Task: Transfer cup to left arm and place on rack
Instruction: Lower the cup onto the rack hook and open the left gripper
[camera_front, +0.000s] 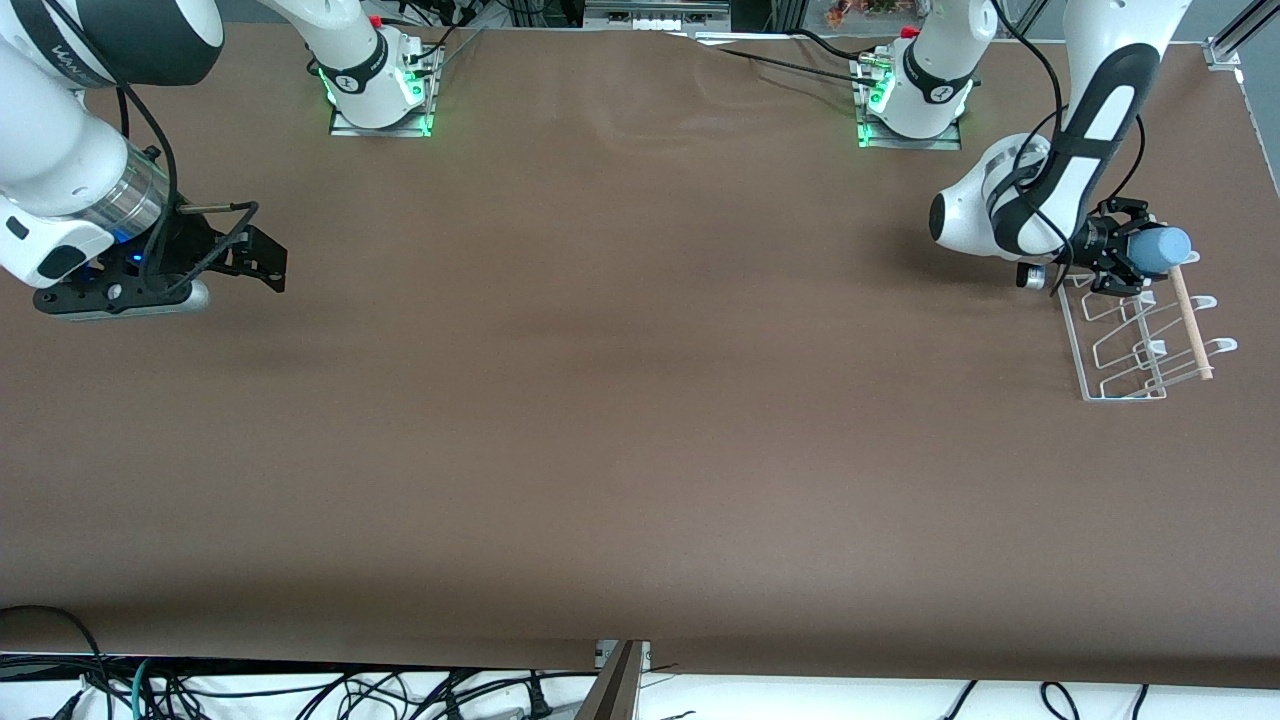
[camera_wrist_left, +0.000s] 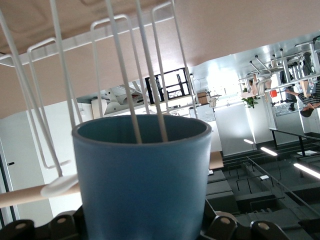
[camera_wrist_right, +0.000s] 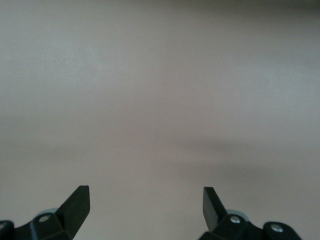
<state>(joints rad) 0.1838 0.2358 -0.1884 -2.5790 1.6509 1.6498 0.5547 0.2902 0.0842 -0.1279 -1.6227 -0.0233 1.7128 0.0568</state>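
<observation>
My left gripper (camera_front: 1125, 262) is shut on the light-blue cup (camera_front: 1160, 250) and holds it upside down over the end of the white wire rack (camera_front: 1130, 352) farthest from the front camera. In the left wrist view the cup (camera_wrist_left: 142, 185) fills the space between the fingers (camera_wrist_left: 227, 226), and two rack wires (camera_wrist_left: 125, 75) reach into its open mouth. The rack's wooden rod (camera_front: 1192, 322) lies just beside the cup, and it also shows in the left wrist view (camera_wrist_left: 20, 196). My right gripper (camera_front: 262, 262) is open and empty, high over the table at the right arm's end; its view (camera_wrist_right: 146, 200) shows only bare table.
The rack stands near the table edge at the left arm's end. The brown table top (camera_front: 620, 400) stretches between the two arms. Both arm bases (camera_front: 380, 90) stand along the edge farthest from the front camera, and cables hang below the nearest edge.
</observation>
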